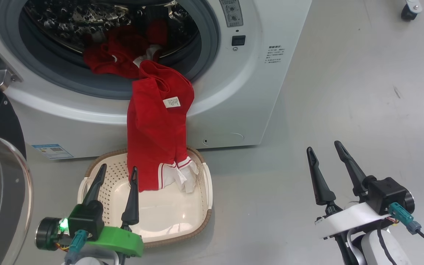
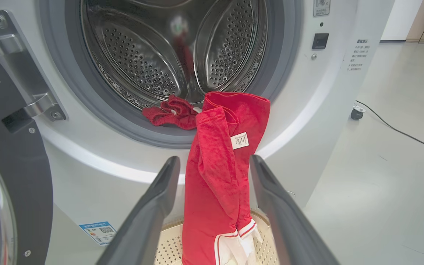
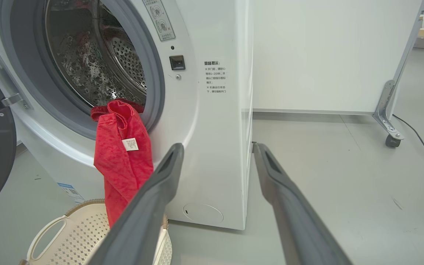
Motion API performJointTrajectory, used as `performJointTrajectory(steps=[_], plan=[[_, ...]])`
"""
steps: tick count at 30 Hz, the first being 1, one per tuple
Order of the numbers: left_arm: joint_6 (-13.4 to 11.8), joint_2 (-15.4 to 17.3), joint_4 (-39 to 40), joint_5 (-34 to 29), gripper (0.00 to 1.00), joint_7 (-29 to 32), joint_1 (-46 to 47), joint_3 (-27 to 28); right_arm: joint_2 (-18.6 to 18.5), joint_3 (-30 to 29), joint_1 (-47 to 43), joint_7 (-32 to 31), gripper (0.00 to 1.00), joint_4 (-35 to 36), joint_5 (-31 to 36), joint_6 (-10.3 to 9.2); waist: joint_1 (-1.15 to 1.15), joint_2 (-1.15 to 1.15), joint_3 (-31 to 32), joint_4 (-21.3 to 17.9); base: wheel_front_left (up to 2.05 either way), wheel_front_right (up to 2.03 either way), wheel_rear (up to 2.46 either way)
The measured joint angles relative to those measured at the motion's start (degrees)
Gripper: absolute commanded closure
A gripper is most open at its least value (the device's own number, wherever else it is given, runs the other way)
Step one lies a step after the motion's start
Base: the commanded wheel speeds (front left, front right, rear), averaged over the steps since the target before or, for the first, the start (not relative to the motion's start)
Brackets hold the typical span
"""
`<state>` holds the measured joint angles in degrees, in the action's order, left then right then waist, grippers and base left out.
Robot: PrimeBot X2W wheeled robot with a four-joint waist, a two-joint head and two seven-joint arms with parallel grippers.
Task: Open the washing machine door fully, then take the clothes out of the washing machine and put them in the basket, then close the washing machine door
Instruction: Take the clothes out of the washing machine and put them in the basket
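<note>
One large white front-loading washing machine (image 1: 234, 110) stands ahead of you, steel drum exposed. Its round glossy black door with the clear glass bowl (image 1: 2, 125) is swung out to the left, away from the opening. The bright red fabric clothes with white trim (image 1: 156, 136) lie partly in the drum. One bunch rests at the drum lip. A long piece hangs over the grey rubber rim, long axis vertical, and its white-striped lower end reaches into the small cream perforated plastic basket (image 1: 168, 213) on the floor just below.

Note the governing relation: the hanging piece lies directly ahead of the left end effector (image 1: 119, 167), which hovers over the basket, fingers spread wide and empty. In the left wrist view the cloth falls between them. The right end effector (image 1: 324, 146), also wide and empty, sits well apart to the right over bare floor.

Judge the left arm the nearer. Expect to reach forward toward the hanging piece, low down just above the basket.
</note>
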<state>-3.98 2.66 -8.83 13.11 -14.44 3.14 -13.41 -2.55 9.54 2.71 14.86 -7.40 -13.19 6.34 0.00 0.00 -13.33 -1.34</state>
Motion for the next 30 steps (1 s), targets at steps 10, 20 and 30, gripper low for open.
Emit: performJointTrajectory(steps=[10, 20, 30], plan=[[2.58, 0.01, -4.20, 1.93, 0.00, 2.64, 7.20, -1.81, 0.00, 1.00, 1.29, 0.00, 0.00, 1.56, 0.12, 0.02, 0.00, 0.00, -4.53, -0.41, 0.00, 0.00, 0.00], [4.91, -0.14, -14.67, 5.82, 0.00, 8.48, 18.23, -0.97, -0.03, 2.55, 6.38, 0.00, 0.00, 2.68, -0.20, 0.05, 0.00, 0.00, -10.52, -2.87, 0.00, 0.00, 0.00], [5.66, 1.90, -22.59, 6.91, 0.00, 14.50, 28.66, 2.43, -0.05, 3.63, 9.49, 0.00, 0.00, 3.00, -1.56, 0.07, 0.00, 0.00, -15.50, -7.36, 0.00, 0.00, 0.00]])
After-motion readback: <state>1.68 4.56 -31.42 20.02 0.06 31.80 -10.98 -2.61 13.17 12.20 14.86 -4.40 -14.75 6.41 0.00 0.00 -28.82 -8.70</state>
